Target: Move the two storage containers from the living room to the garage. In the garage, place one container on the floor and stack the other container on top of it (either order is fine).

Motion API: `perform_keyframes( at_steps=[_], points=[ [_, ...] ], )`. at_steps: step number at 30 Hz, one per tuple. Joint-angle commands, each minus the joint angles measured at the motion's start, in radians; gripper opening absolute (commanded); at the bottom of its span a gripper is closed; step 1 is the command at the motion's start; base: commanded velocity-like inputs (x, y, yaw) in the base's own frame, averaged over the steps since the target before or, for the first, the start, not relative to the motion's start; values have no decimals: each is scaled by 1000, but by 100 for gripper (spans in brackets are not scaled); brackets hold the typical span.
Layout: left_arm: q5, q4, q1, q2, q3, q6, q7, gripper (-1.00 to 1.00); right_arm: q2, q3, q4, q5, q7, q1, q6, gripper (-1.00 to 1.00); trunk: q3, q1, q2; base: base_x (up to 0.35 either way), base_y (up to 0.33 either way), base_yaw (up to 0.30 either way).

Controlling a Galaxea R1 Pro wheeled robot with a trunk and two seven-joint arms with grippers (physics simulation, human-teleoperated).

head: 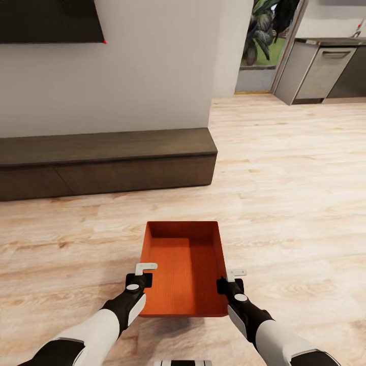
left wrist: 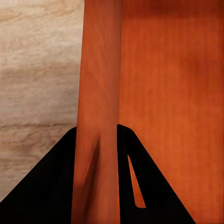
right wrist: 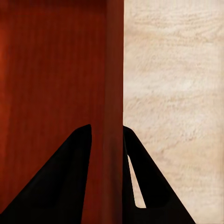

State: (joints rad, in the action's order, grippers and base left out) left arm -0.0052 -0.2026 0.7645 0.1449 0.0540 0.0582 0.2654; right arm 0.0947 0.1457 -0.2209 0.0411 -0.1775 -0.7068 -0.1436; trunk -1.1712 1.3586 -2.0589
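Observation:
One orange-red open-top storage container (head: 185, 264) hangs just in front of me above the pale wood-plank floor (head: 295, 178) of the living room. My left gripper (head: 140, 278) is shut on its left wall near the close end. In the left wrist view that thin wall (left wrist: 98, 93) runs between the black fingers (left wrist: 46, 186). My right gripper (head: 226, 282) is shut on the opposite wall. The right wrist view has that wall (right wrist: 109, 70) pinched between its dark fingers (right wrist: 60, 186). The container holds nothing.
A long low dark-brown cabinet (head: 107, 160) runs along the white wall ahead on the left, under a black TV (head: 51, 20). Further right a doorway shows plants (head: 264, 35), and a grey kitchen unit (head: 325, 71) stands at the far right. Wood floor stretches ahead on the right.

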Motion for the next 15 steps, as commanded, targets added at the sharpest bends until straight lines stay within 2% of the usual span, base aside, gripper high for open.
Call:
perform_keyframes(
  at_steps=[1,3,10,15],
  points=[
    [-12,-1,1,0,1,3,8,-100,-1,6,5,14,-12,0,-5,-100,3,-4,7,0,0,0],
    [-9,-1,1,0,1,3,8,-100,-1,6,5,14,-11,0,-6,-100,9,-12,21,0,0,0],
    [39,-1,1,-1,1,3,6,-100,-2,6,5,14,-11,0,-7,-100,31,-39,70,0,0,0],
    [43,-2,1,-1,2,3,6,-100,-2,6,5,14,-11,0,-7,-100,47,-58,105,0,0,0]
  ],
)
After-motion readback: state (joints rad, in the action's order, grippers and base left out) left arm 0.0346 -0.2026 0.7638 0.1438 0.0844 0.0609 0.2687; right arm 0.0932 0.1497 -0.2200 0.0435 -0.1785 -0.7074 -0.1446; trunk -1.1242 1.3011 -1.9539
